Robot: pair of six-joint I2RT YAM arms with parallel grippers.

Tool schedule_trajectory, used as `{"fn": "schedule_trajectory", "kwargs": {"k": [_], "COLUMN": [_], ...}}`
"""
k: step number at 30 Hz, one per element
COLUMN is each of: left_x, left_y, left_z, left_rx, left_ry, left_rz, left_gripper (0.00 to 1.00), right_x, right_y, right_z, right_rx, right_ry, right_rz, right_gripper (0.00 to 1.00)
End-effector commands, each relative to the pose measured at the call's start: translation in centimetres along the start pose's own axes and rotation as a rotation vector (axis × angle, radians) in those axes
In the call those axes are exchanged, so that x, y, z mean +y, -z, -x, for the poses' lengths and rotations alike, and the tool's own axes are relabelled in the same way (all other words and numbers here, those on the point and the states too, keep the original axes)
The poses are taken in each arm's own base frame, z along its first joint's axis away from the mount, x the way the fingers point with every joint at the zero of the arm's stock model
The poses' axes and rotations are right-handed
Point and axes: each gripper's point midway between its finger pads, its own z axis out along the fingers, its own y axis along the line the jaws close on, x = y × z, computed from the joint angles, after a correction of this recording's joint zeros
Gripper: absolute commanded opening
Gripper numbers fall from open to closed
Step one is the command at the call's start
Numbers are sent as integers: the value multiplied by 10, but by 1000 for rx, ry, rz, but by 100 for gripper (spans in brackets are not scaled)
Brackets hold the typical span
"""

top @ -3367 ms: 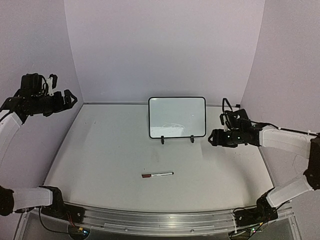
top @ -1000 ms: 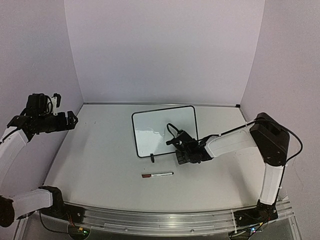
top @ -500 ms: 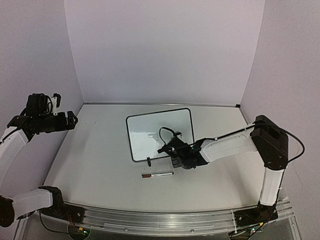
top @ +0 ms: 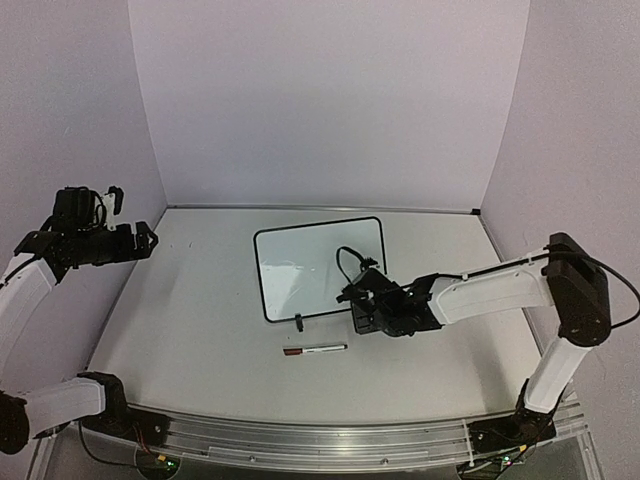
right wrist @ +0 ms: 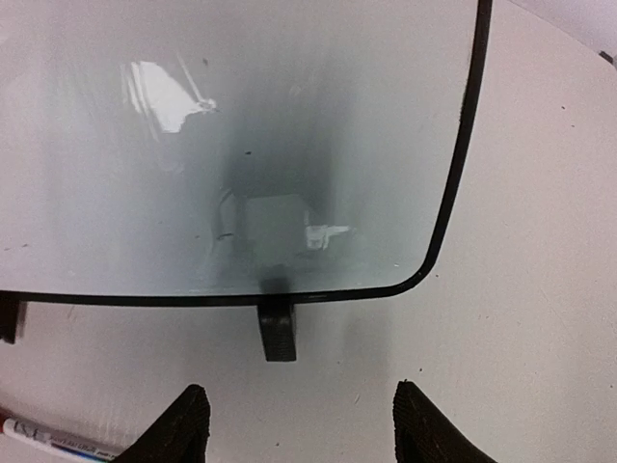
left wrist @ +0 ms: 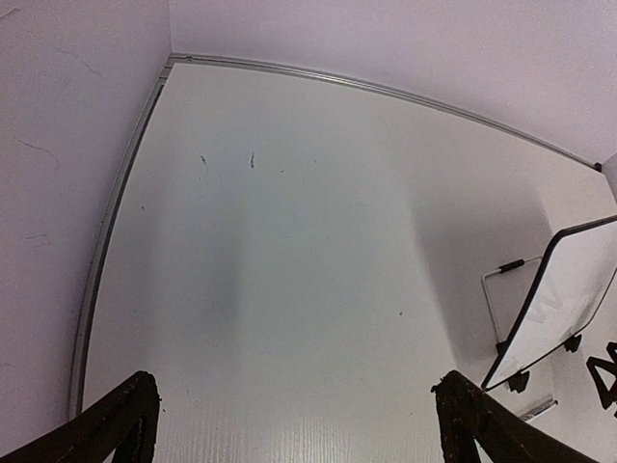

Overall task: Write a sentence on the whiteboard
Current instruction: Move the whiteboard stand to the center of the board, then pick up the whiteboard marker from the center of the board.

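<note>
L gripper [top: 140,240]: raised at far left by the wall, well apart from work area; jaws spread wide, nothing between them
Surface: white matte tabletop [top: 200,320]
Board: small rectangular glossy white whiteboard w/ thin black rounded frame [top: 318,268]; mid-table, leaning back on its feet; no text visible on its face
Pen: slim white marker w/ dark end [top: 315,350]; flat on tabletop, near and in front of board, apart from both grippers
Foot: black clip foot [right wrist: 280,333] under board's lower-right edge
R gripper [top: 360,305]: low at board's lower-right corner, pointing at the foot; jaws apart, empty, not touching board in wrist view
Step (judged): board placed, pen pickup pending
Method (judged): back R gripper off w/o nudging frame or foot; come down over pen mid-barrel, jaws across its length; close firmly so the tip does not slip when writing; light pressure, since a leaning board will likely slide or tip
</note>
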Motion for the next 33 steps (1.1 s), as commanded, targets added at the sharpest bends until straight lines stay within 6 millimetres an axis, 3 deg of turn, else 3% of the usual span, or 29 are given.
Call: {"fn": "schedule_trajectory", "kwargs": {"k": [1,9,12,19,33], "left_x": [-23,-82,-91,-78,-76], "left_y": [-5,-10,-17,-28,-27], "left_z": [10,45,48,23,24], "left_rx": [-25,-58,-52,4,2], "left_ry": [-17,-85,-79,-109,-108], "left_rz": [-129,-314,-361,-309,-298], "left_gripper": [100,100,100,100,100], "right_x": [20,77,89,99,112], "right_y": [27,45,44,30,9], "right_z": [-1,-40,-45,-45,-53], "right_rx": [50,238,280,296,342], "right_ry": [38,225,310,452,559], "right_rz": [191,550,592,585,583], "right_gripper": [61,53,51,47,39]}}
